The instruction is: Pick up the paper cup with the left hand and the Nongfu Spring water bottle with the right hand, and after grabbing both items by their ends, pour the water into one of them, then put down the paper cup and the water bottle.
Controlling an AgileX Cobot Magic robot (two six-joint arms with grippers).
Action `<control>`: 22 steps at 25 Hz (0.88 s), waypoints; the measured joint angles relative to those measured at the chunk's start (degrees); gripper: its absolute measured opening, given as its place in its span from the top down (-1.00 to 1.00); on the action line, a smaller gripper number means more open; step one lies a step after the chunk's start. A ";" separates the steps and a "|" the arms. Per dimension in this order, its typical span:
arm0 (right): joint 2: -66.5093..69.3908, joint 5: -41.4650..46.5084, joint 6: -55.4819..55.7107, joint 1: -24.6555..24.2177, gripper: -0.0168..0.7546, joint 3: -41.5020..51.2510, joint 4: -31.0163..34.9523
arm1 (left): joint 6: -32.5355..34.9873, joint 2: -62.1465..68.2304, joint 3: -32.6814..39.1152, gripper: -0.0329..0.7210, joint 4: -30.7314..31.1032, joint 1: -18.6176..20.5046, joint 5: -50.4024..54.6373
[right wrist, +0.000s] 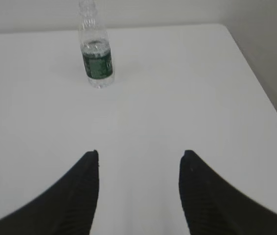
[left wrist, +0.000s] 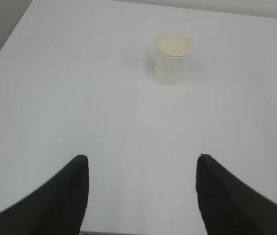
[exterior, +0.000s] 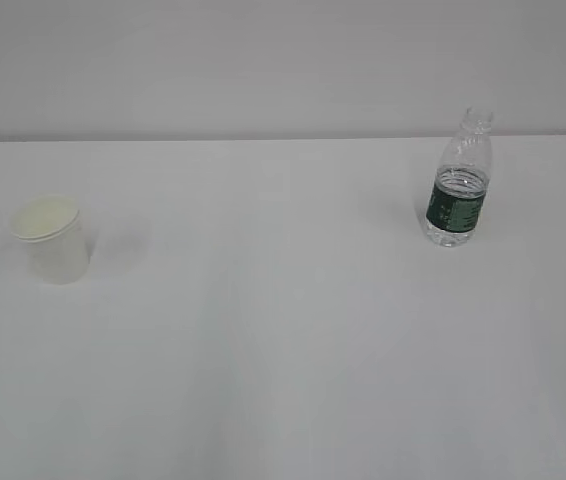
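Left fingers [left wrist: 75,196] spread wide, empty; right fingers [right wrist: 87,191] parted, empty

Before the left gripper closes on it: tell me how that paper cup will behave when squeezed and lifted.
The paper cup looks thin-walled and open-topped, so it will probably dent under a firm squeeze. It appears empty, so likely very light and easy to nudge or tip. Its tapered sides may let it slip downward through the fingers.
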 joint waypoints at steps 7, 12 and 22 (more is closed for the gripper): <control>1.94 -7.27 0.00 0.00 -0.08 -0.65 3.32 | 0.00 0.23 -2.17 -0.43 -0.12 0.00 -16.67; 6.26 -14.05 0.00 0.00 -0.08 -0.65 6.02 | 0.00 3.74 -2.17 -0.43 -2.32 0.00 -18.23; 11.99 -25.27 -0.34 0.00 -0.08 -0.65 7.06 | 0.00 17.51 -2.17 -0.43 -4.58 -0.34 -28.24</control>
